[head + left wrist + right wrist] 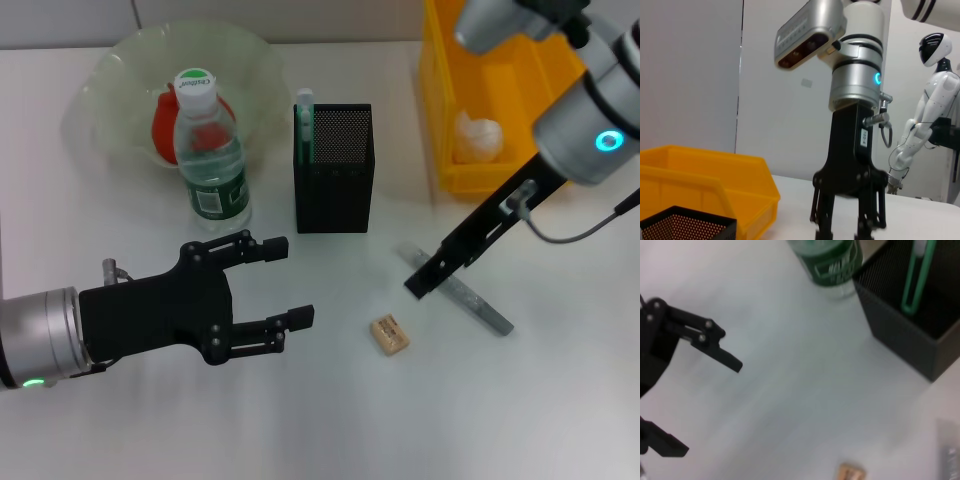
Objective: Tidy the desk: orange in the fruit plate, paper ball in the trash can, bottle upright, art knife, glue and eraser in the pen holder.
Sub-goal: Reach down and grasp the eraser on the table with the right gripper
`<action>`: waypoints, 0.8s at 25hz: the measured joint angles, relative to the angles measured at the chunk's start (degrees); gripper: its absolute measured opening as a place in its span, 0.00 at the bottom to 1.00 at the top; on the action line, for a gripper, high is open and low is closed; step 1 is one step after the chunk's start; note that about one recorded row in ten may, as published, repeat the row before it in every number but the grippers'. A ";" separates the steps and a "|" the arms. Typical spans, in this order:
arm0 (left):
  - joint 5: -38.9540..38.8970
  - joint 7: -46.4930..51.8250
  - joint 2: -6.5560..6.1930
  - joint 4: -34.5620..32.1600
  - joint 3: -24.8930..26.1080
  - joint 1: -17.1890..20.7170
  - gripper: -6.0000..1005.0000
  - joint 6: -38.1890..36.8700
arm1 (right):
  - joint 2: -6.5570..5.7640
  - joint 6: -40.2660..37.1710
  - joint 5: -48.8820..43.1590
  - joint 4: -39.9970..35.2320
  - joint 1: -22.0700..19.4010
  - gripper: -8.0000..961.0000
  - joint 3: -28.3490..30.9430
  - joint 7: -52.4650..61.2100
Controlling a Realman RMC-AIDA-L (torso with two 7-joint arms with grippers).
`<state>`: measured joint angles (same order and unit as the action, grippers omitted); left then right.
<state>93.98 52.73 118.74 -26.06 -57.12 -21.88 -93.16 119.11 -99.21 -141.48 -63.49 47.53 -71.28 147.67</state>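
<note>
Nearest, the left gripper (295, 282) hovers with jaws apart. Beyond the eraser (389, 334), the right gripper (420, 280) reaches the glue (462, 291), jaws open. Next: pinch it, then the pen holder (335, 190).

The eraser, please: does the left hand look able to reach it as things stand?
Probably yes. The left hand is open low over the desk, fingers pointing toward the eraser, with only bare tabletop between. The right hand sits just beyond, over the glue, so it might crowd the approach.
</note>
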 joint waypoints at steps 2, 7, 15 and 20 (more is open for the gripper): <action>0.01 0.00 0.00 0.02 -0.02 0.00 0.78 0.00 | 0.10 0.71 -0.35 4.86 2.42 0.75 -0.55 -0.14; 0.01 0.00 -0.01 0.04 -0.10 0.00 0.78 0.00 | 0.23 2.86 -0.49 10.42 5.26 0.75 -3.07 -0.16; 0.11 0.01 -0.01 0.04 -0.10 0.00 0.78 0.00 | 0.53 6.35 -0.20 12.17 7.05 0.75 -11.11 -0.75; 0.34 0.01 0.00 0.04 -0.10 0.12 0.78 -0.01 | 0.51 8.61 -1.02 8.70 5.60 0.75 -18.64 -4.25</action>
<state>94.32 52.74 118.74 -26.01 -57.22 -21.77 -93.17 119.61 -90.60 -142.50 -54.78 53.14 -89.92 143.42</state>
